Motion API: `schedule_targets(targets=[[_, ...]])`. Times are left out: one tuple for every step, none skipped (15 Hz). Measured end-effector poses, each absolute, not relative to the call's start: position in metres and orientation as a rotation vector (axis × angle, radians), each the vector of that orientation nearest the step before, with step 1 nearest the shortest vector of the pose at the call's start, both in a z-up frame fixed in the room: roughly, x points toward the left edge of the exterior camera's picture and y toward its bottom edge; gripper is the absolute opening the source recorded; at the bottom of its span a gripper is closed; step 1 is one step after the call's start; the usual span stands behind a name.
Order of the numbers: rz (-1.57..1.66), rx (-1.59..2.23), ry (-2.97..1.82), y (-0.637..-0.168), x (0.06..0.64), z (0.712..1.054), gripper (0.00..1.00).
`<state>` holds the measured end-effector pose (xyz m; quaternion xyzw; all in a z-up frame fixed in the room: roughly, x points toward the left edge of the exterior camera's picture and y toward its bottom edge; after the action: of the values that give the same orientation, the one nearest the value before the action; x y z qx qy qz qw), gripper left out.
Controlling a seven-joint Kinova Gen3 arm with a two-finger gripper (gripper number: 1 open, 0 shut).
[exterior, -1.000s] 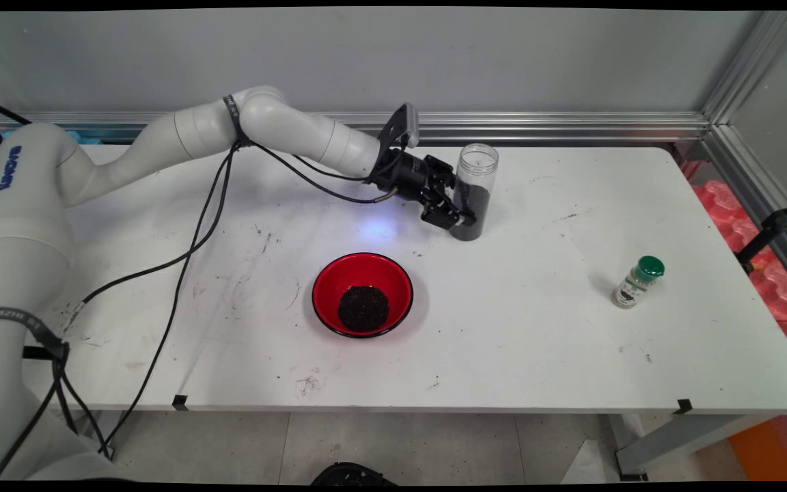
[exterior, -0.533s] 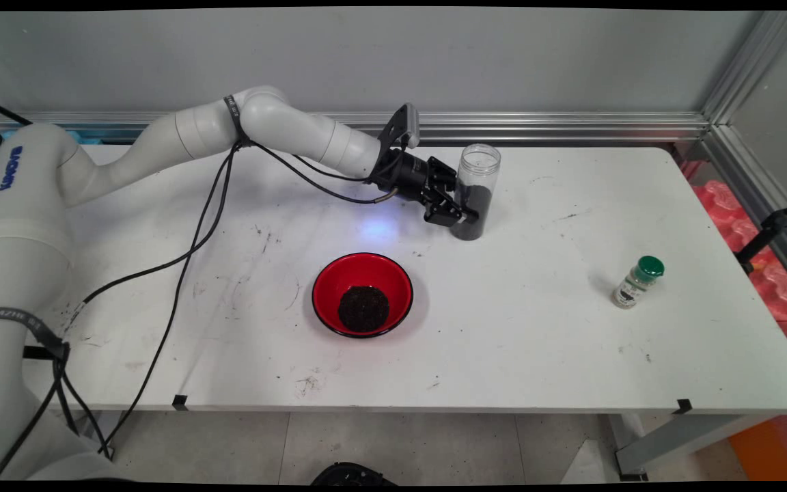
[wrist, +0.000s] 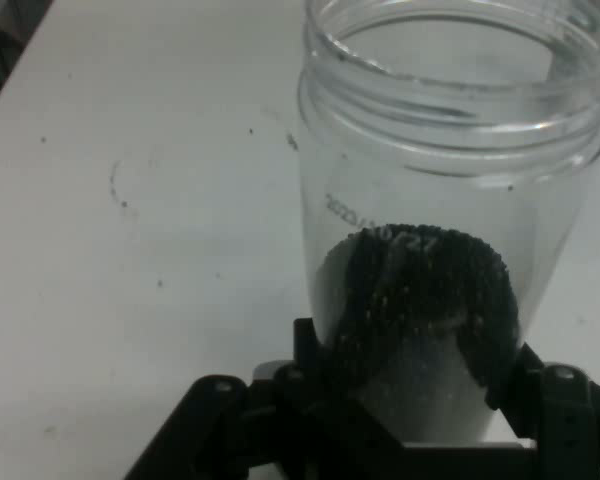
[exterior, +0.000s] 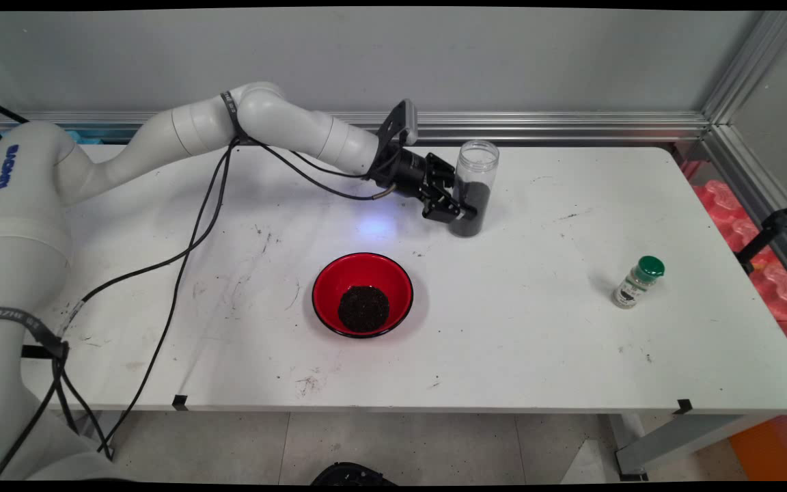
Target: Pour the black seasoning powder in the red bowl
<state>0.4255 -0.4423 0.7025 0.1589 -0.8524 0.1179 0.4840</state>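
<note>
While tool (exterior: 465,205) clamps jar (exterior: 473,188) — bowl (exterior: 362,294) nearby

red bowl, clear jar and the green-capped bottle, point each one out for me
red bowl (exterior: 330,283): main view, on the bare red inner wall, left of the dark grains.
clear jar (exterior: 477,158): main view, on the empty glass near the open mouth.
green-capped bottle (exterior: 650,266): main view, on the green cap.

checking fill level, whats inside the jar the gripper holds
The open jar holds dark granules in its lower half; the upper half is clear. The gripper covers the lowest part.
</note>
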Motion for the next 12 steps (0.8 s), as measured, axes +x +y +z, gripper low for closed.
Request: schedule_targets(targets=[[0.29, 0.387, -2.072, -0.442, 0.425, 0.706, 0.0], [0.292, 0.387, -2.069, -0.441, 0.426, 0.709, 0.0], [0.294, 0.388, -2.066, -0.441, 0.426, 0.711, 0.0], [0.296, 0.388, -2.062, -0.44, 0.427, 0.715, 0.0], [0.297, 0.388, -2.058, -0.438, 0.427, 0.719, 0.0], [0.299, 0.387, -2.055, -0.437, 0.428, 0.723, 0.0], [0.3, 0.387, -2.051, -0.436, 0.429, 0.727, 0.0], [0.302, 0.386, -2.047, -0.434, 0.431, 0.732, 0.0], [0.304, 0.385, -2.044, -0.432, 0.433, 0.736, 0.0], [0.305, 0.385, -2.042, -0.431, 0.435, 0.74, 0.0], [0.308, 0.385, -2.04, -0.429, 0.437, 0.745, 0.0], [0.311, 0.384, -2.037, -0.427, 0.44, 0.751, 0.0]])
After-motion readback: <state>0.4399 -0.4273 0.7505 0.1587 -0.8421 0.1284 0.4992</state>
